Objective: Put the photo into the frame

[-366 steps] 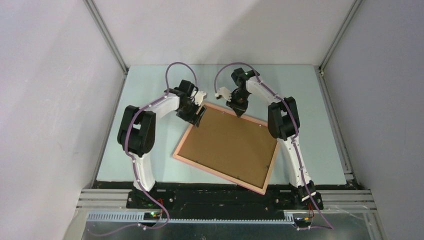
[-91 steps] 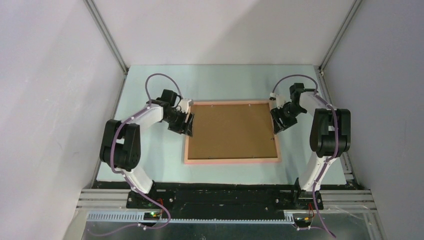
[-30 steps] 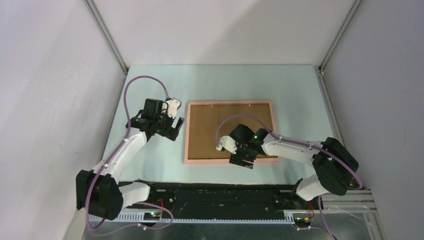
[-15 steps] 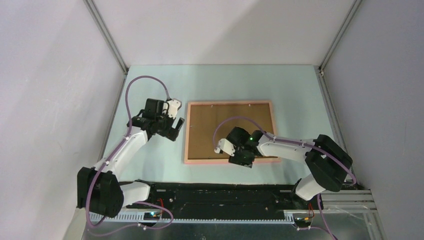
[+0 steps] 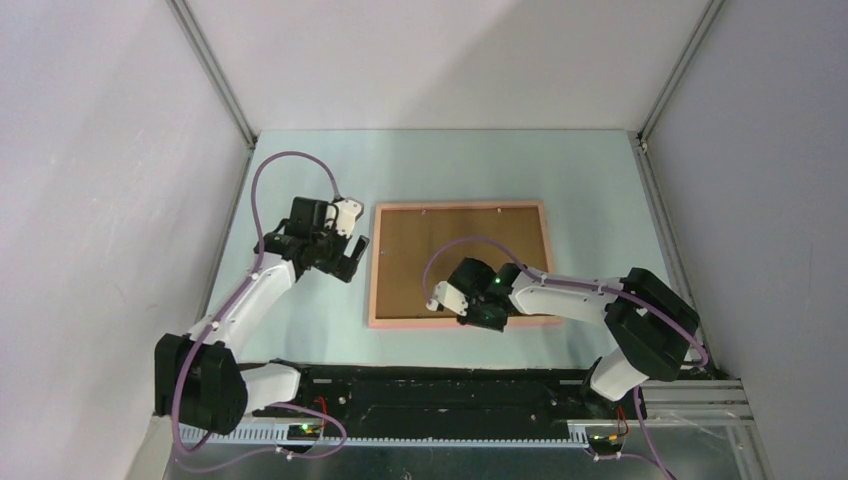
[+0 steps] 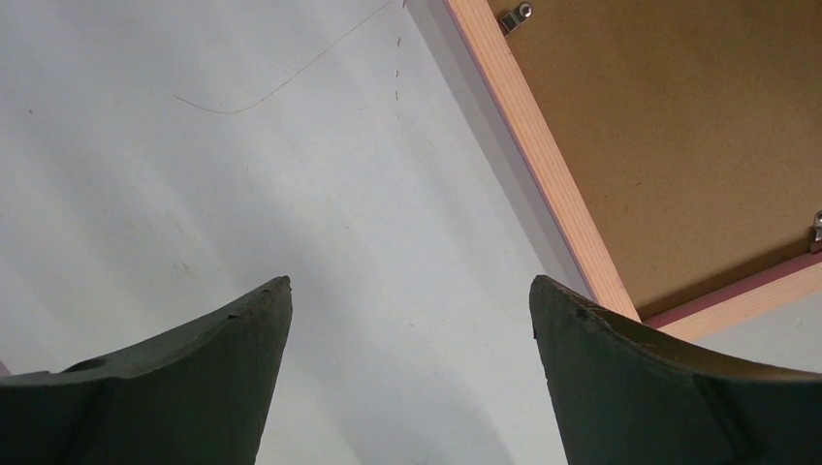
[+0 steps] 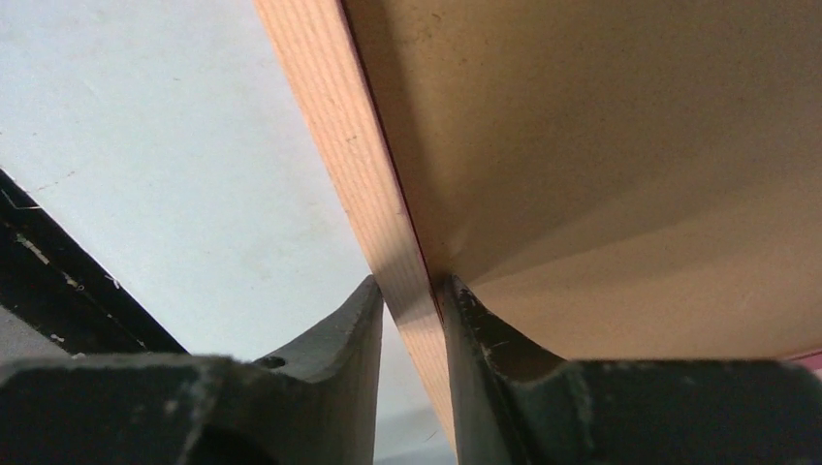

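Frame: the frame [image 5: 374, 270] lies flat on the table [image 5: 300, 180], back side up, mid-table and a little toward the near edge, its rails square to the table's sides.
Rails: pink on the outside, pale bare wood on the back [image 6: 543, 165].
Backing board: the brown backing board [image 5: 450, 250] fills the opening inside the rails; in the right wrist view it shows a shallow crease or bulge close to the fingers [image 7: 601, 145].
Clips: a small metal clip [image 6: 517, 14] sits on the inner edge of one rail, and another [image 6: 817, 231] at the picture's right edge.
Left fingers: the left fingers [image 6: 223, 368] are spread wide with nothing between them, over bare table [image 6: 242, 174] just beside the frame's left rail, apart from it [image 5: 344, 266].
Right arm: the right arm [image 5: 570, 292] reaches across to the frame's near rail, right of its middle.
Right fingers: the right fingers [image 7: 330, 358] are clenched on that near rail [image 7: 339, 145], one on its outer side over the table [image 7: 145, 145], the other on its inner side over the board.
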Tool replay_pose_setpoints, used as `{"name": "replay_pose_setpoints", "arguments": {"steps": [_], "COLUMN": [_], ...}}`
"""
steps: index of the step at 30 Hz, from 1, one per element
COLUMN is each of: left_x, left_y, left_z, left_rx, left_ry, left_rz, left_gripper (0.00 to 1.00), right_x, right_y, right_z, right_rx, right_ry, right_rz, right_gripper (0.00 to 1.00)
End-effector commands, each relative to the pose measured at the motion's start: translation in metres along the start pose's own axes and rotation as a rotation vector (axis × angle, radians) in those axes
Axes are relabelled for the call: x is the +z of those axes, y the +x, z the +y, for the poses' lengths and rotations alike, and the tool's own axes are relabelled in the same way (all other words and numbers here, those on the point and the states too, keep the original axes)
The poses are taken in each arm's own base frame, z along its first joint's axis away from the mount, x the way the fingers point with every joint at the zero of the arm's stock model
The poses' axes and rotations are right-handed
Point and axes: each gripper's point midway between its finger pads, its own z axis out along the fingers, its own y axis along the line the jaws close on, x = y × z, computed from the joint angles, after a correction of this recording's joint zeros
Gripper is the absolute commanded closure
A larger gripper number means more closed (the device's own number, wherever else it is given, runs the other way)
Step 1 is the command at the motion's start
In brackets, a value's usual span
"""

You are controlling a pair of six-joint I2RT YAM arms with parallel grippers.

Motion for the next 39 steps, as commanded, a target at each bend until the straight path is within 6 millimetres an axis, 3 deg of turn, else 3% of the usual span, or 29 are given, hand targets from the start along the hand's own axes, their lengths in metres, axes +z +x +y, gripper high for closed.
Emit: {"name": "replay_pose_setpoints", "arguments": {"steps": [1, 7, 10, 15, 20, 26, 32, 39], "left_x": [-0.012, -0.025, -0.038, -0.061, -0.086, -0.115, -0.111, -0.106], "left_y": [-0.016, -0.018, -0.024, -0.034, -0.047, -0.076, -0.09, -0.106], "left_z": [0.002, -0.008, -0.016, -0.041, -0.057, -0.093, -0.127, -0.164], "left_rx": [0.046, 0.08, 0.079, 0.162, 0.333, 0.556, 0.726, 0.922], "left_ry": [-0.01, 0.028, 0.056, 0.127, 0.099, 0.111, 0.155, 0.159], "left_rz": [-0.078, -0.141, -0.206, -0.321, -0.42, -0.5, -0.469, -0.454], "left_gripper": [0.03, 0.01, 0.0, 0.0, 0.0, 0.0, 0.0, 0.0], "right_x": [0.006, -0.006, -0.017, -0.04, -0.079, -0.125, -0.169, -0.198], "right_y": [0.004, -0.004, -0.014, -0.023, -0.04, -0.054, -0.064, -0.062], "right_z": [0.013, 0.017, 0.02, 0.015, 0.003, -0.012, -0.028, -0.035], "right_rx": [-0.004, -0.021, -0.029, -0.032, -0.01, 0.028, 0.089, 0.148], "right_ry": [-0.055, -0.101, -0.142, -0.171, -0.2, -0.237, -0.273, -0.347], "right_rz": [0.028, -0.014, -0.047, -0.077, -0.154, -0.238, -0.333, -0.374], "right_gripper": [0.73, 0.83, 1.0, 1.0, 1.0, 1.0, 1.0, 1.0]}}
